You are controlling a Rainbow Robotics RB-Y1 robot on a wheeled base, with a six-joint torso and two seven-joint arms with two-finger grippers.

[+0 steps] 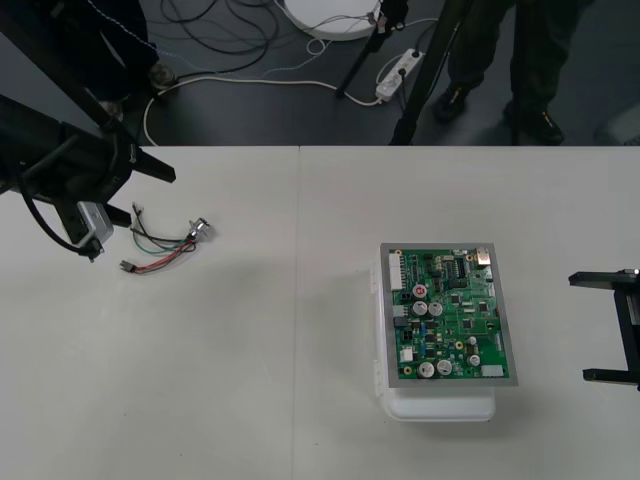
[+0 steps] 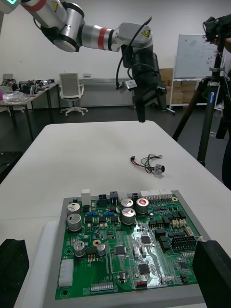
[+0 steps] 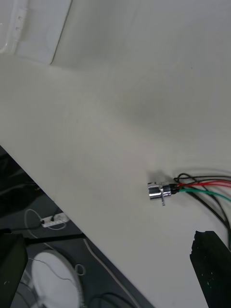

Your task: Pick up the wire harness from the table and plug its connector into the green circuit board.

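left claw (image 2: 141,115): fingers apart, pointing down | right claw (image 1: 602,328): fingers apart, pointing inward

Soft, even light falls from overhead on the table (image 1: 300,380) in my front view. It is rather dim, and the floor (image 1: 250,100) along the top of the frame is far darker. The white base (image 1: 440,408) casts a faint shadow toward the left of the frame. From my right wrist, the green circuit board (image 2: 96,231) shows pale glare on its shiny middle parts. From my left wrist, the metal socket (image 3: 158,191) gleams, with a small soft shadow close beside it.
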